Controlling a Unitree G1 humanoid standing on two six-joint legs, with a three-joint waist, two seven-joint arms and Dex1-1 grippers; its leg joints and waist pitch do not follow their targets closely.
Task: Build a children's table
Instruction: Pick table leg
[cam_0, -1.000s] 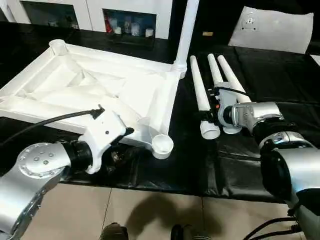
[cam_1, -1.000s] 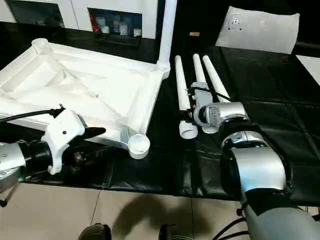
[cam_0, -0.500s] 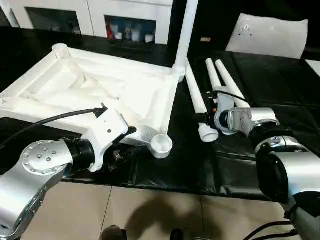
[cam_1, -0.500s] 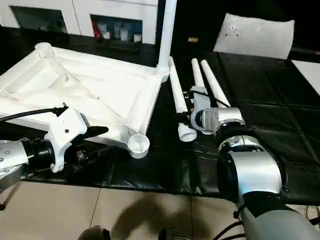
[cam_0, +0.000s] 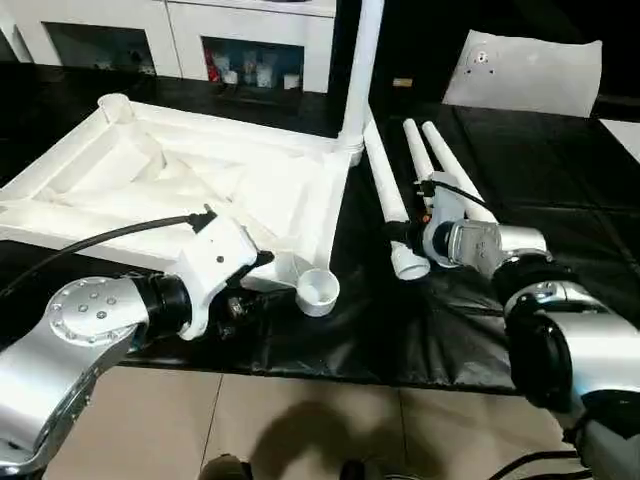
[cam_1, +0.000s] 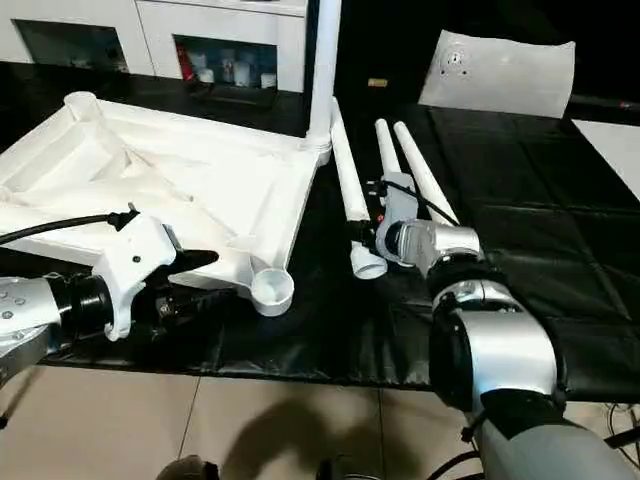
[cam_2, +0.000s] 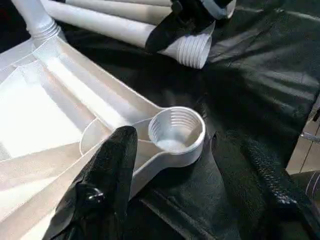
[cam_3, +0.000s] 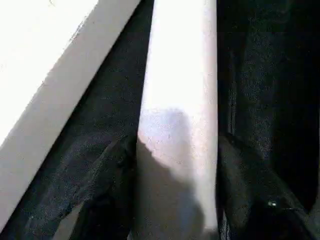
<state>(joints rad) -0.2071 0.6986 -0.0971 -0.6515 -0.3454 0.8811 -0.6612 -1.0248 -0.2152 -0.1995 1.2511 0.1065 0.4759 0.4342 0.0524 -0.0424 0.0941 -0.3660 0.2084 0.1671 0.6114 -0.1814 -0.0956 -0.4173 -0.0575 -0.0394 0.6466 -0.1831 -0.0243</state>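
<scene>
A: Status, near to far?

B: Nearest is the left end effector (cam_2: 175, 165), fingers apart, straddling the table top's near corner socket (cam_0: 318, 291). One finger lies on the rib beside the socket, the other sits off over the black cover. Nothing clamped.

A: Socket state?

B: Empty. Threaded inside, open end up. Table top (cam_0: 170, 185) lies ribbed side up on the black-covered surface (cam_0: 560, 170), near corner set back from the surface's front edge.

A: Right side?

B: Right end effector (cam_1: 366, 238) is at the threaded end of the innermost loose leg (cam_0: 387, 205), the one just beside the table top's edge. In the right wrist view a finger sits on each side of the tube, so it looks closed around that leg, but I can't confirm contact on both sides from that view.

A: Other legs?

B: Two more loose legs (cam_0: 442, 165) lie flat just beyond it, side by side. Fourth leg (cam_0: 360, 70) is already standing upright in the far right corner socket.

A: So progress?

B: My read: one of four legs fitted, three left. Far left socket (cam_0: 113, 103) is empty too. Likely next job is getting the gripped leg into the near socket. Flat white panel (cam_0: 520, 72) at the far right looks unrelated.
</scene>
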